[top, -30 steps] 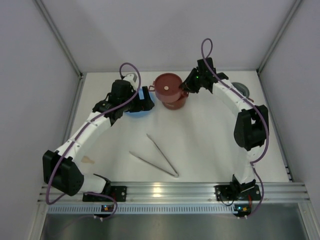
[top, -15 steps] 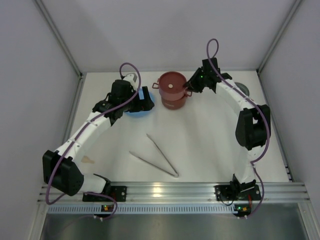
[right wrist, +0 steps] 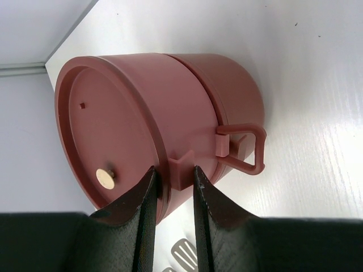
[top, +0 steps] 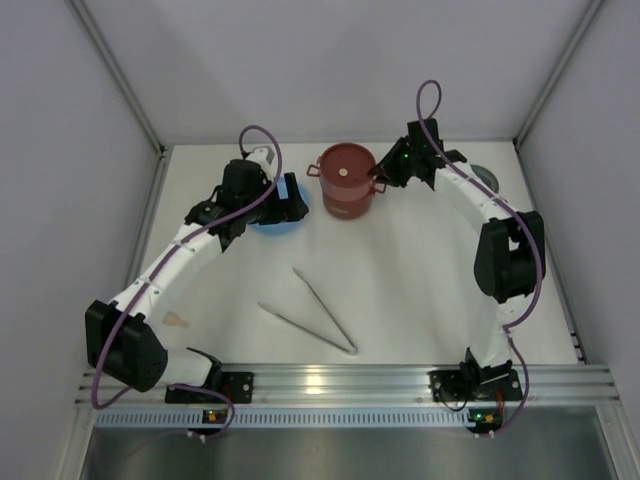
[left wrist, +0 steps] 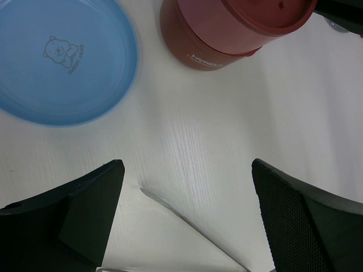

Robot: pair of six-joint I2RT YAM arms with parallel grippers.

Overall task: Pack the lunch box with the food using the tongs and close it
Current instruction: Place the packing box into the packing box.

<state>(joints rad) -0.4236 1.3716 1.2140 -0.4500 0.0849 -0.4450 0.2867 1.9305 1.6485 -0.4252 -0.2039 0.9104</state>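
Note:
The dark-red lunch box [top: 346,186] stands stacked at the back middle of the table, a flat red lid on top. My right gripper [top: 381,178] is shut on the upper bowl's rim and side lug [right wrist: 182,164], just above the loop handle [right wrist: 247,148]. My left gripper [top: 287,203] hangs open over the light-blue plate [left wrist: 62,56], with nothing between its fingers. The silver tongs [top: 318,314] lie in a V on the table near the front; one arm's tip [left wrist: 170,205] shows under the left gripper [left wrist: 187,173]. No food is in view.
A grey round thing [top: 486,177] lies at the back right, partly behind the right arm. White walls close the table on three sides. A small tan mark [top: 177,320] sits by the left arm's base.
My right gripper has carried the upper bowl to the right, from an offset tilt to sitting square on the lower bowl. The left arm and the tongs have not moved.

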